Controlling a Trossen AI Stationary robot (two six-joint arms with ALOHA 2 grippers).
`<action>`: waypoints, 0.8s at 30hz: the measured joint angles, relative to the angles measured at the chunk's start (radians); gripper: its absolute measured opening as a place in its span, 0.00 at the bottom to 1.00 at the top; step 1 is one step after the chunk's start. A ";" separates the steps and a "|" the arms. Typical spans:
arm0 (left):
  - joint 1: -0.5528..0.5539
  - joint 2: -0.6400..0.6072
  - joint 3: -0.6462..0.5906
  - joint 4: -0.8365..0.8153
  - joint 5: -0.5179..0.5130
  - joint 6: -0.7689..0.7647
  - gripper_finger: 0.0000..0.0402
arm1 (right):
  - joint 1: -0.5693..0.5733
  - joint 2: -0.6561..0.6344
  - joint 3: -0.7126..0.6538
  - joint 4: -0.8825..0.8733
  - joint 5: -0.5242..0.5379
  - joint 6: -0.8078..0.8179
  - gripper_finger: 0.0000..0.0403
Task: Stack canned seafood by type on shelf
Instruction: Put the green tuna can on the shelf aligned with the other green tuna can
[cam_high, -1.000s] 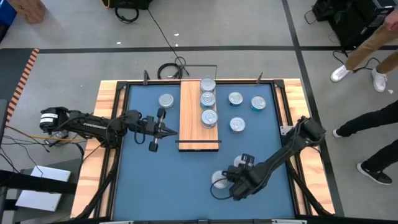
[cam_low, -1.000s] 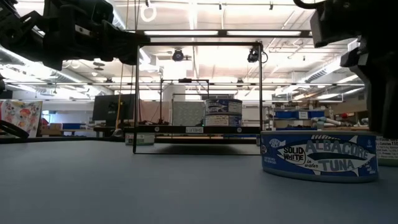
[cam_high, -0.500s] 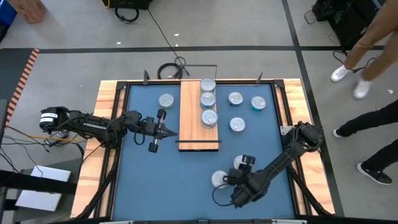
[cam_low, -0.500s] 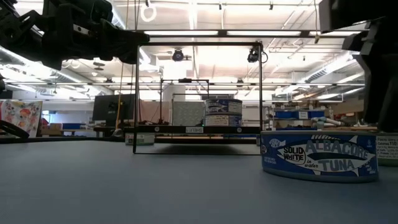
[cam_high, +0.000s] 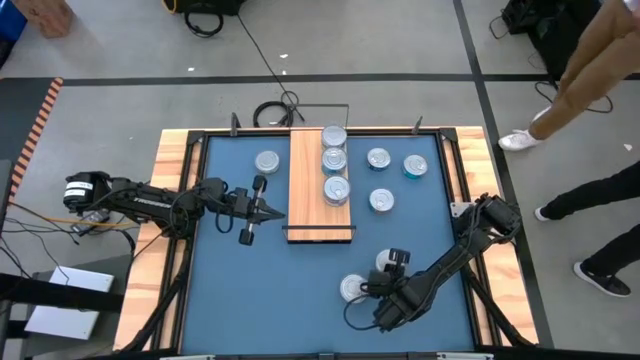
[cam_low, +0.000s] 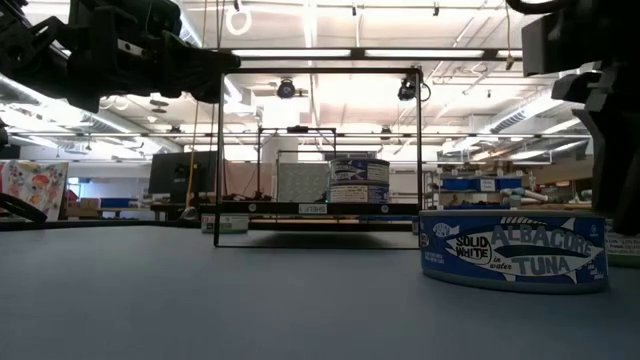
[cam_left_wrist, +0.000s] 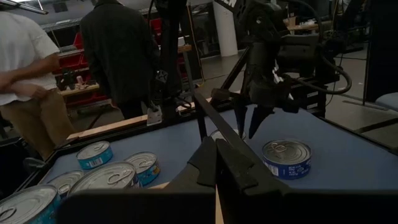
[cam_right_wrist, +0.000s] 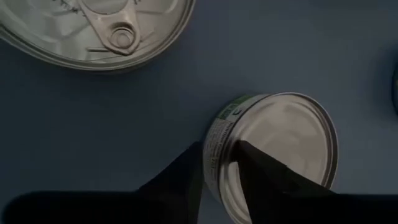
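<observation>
right end effector (cam_right_wrist: 221, 171) astride the rim of a green-label tin (cam_right_wrist: 280, 152) lying on the blue surface (cam_high: 240, 290), albacore tuna can (cam_high: 352, 289) just beside it, left end effector (cam_high: 283, 211) closed at the shelf (cam_high: 306, 190) edge, three tins beyond it

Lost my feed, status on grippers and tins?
Left gripper shut, idle beside shelf. Right gripper astride rim of near-edge tin, not lifted. Three tins on shelf. Nothing blocking.

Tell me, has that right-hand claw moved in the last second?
Yes, slightly. In the high view the right gripper has barely shifted, still at the tins by the table's near edge.
</observation>
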 joint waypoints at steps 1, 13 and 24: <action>0.000 0.000 0.000 0.000 0.000 0.000 0.00 | 0.000 0.000 -0.001 -0.005 0.003 0.000 0.25; -0.013 0.000 0.000 0.009 -0.004 0.000 0.01 | -0.016 -0.004 0.012 -0.034 -0.007 0.001 0.02; -0.031 0.000 0.000 0.019 -0.019 -0.001 0.01 | -0.048 -0.126 0.039 -0.037 0.033 0.072 0.00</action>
